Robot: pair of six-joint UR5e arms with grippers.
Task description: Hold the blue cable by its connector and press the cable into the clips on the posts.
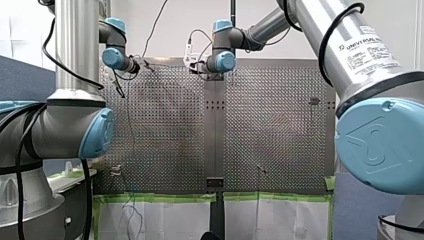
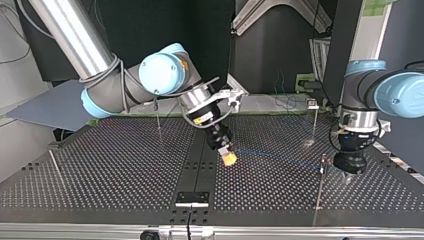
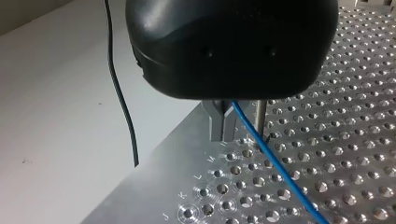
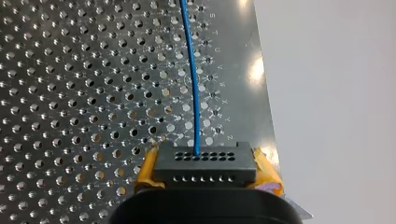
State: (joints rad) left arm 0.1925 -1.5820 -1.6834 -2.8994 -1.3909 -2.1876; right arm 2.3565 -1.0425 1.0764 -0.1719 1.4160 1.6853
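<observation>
The thin blue cable [image 2: 280, 156] stretches low over the perforated table between my two grippers. My right gripper [image 4: 208, 169] is shut on the cable's black connector [image 4: 205, 163], which sits between its yellow pads [image 4: 147, 171]; the cable [image 4: 192, 79] runs straight ahead from it. In the top view this gripper [image 2: 228, 158] hangs near the table's middle. My left gripper [image 3: 223, 138] is shut on the blue cable [image 3: 275, 165] just above the plate, right beside a thin metal post [image 3: 260, 116]. At the top view's right, my left gripper [image 2: 348, 171] stands next to that post [image 2: 321, 177].
Other thin posts [image 2: 158, 114] [image 2: 315, 120] [image 2: 55, 167] stand about the perforated table [image 2: 125, 170]. A black wire [image 3: 122, 102] hangs past the plate's edge beside my left gripper. Green tape [image 1: 160, 197] marks the table's near edge in the front view.
</observation>
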